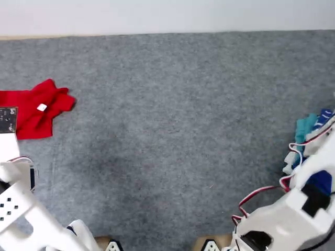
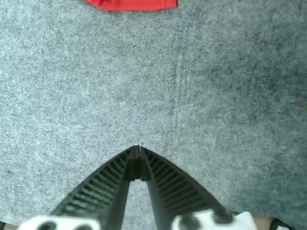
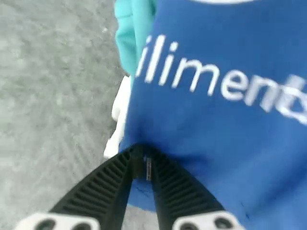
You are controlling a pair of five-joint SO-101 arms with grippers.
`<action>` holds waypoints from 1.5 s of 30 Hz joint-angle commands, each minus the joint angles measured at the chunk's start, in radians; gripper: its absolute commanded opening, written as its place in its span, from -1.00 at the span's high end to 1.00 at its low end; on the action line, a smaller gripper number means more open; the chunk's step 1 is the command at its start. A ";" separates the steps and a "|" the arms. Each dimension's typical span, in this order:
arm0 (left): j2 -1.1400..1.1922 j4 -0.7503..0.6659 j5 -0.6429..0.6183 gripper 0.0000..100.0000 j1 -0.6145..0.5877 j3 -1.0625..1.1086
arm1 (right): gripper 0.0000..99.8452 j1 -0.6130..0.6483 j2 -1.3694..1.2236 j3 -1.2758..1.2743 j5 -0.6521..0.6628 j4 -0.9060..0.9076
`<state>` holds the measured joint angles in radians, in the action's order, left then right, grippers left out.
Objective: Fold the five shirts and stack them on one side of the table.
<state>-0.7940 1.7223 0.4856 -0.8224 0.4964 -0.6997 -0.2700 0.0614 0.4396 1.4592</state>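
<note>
- The red shirt (image 1: pixel 36 112) lies crumpled at the worktop's (image 1: pixel 172 104) left edge; you've yet to fold it.
- Your left hand (image 2: pixel 139 149) hangs closed, empty.
- Right edge: the blue shirt (image 3: pixel 216 120) tops a pile; your right hand (image 3: pixel 140 148), closed, touches it.

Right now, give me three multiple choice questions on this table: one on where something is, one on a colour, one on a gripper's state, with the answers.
1. Where does the red shirt lie?
A. on the left arm's side of the grey mat
B. mid-table
C. at the far edge

2. What colour is the shirt at the right gripper tips?
A. yellow
B. blue
C. black

3. How is the left gripper?
A. wide open
B. shut on the red shirt
C. shut, empty

Answers:
1 A: it lies alone at that side in the high view.
2 B: the blue shirt with white print lies at its tips.
3 C: its jaws meet over bare mat.
</note>
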 commanded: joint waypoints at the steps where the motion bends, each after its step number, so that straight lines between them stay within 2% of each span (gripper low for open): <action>1: -0.006 -0.014 0.005 0.99 0.009 -0.002 | 0.98 0.005 -0.059 0.000 0.006 -0.056; 5: -0.006 -0.014 0.005 0.99 0.009 -0.002 | 0.98 0.018 -0.051 0.028 0.008 -0.044; 12: -0.005 -0.028 0.005 0.99 0.009 -0.002 | 0.98 0.010 0.110 0.212 0.012 0.148; 18: -0.005 -0.057 0.005 0.99 0.009 -0.001 | 0.98 0.018 0.153 0.222 0.012 0.257; 23: -0.005 -0.057 0.005 0.99 0.009 -0.001 | 0.98 0.012 0.068 0.118 0.014 0.219; 29: -0.005 -0.057 0.005 0.99 0.009 -0.001 | 0.98 -0.022 -0.079 0.049 0.014 0.056; 36: -0.005 -0.083 0.006 0.99 0.009 0.018 | 0.98 -0.031 0.002 0.249 0.012 0.151; 40: -0.005 -0.091 0.008 0.99 0.009 0.047 | 0.98 -0.081 0.077 0.354 0.017 0.154; 45: -0.005 -0.092 0.008 0.99 0.009 0.050 | 0.98 -0.173 0.082 0.367 0.140 0.053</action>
<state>-0.7940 1.6487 0.4856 -0.8224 0.5516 -0.8163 -0.2440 0.3836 0.5117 1.5727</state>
